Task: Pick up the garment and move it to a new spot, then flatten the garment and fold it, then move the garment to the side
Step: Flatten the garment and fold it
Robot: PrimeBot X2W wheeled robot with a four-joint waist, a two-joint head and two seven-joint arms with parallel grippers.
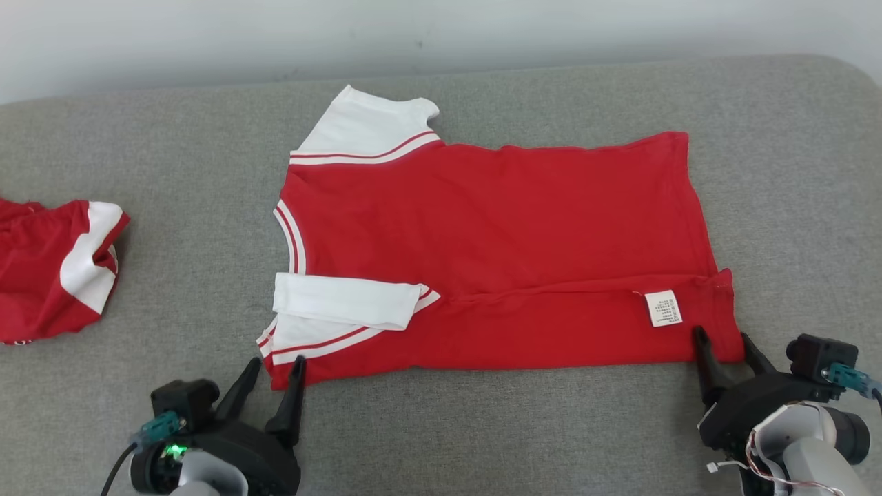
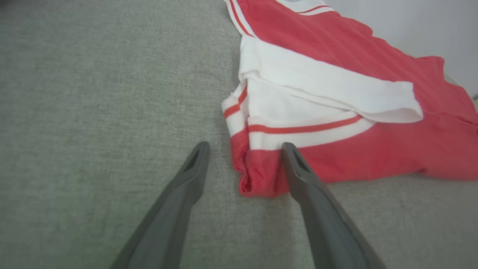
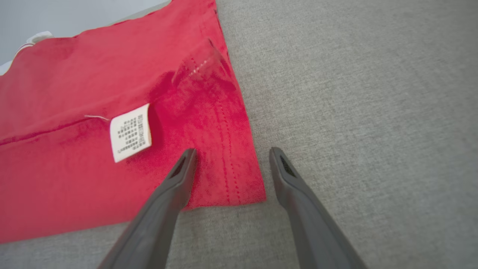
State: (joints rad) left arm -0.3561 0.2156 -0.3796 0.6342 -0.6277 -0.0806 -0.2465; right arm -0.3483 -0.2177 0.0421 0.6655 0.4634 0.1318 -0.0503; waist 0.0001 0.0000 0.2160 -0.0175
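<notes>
nearby, another red garment (image 1: 41,275) is seen at the left.
the red shirt (image 1: 496,220) is laid part folded; left gripper (image 1: 277,359) and right gripper (image 1: 722,334) are held open.

Grey woven fabric surface (image 1: 172,172) carrying two garments, its far edge meeting pale wall (image 1: 207,34).

Red shirt (image 1: 496,234) lying spread at centre, neckline pointing to robot's left, hem to right. Near long edge lying doubled over body. White care label (image 1: 663,307) facing up near hem corner. White sleeve (image 1: 344,301) lying folded across near-left part; other sleeve (image 1: 365,127) sticking out toward far edge.

Second red-and-white garment (image 1: 48,269) lying bunched at left, well apart from shirt.
</notes>
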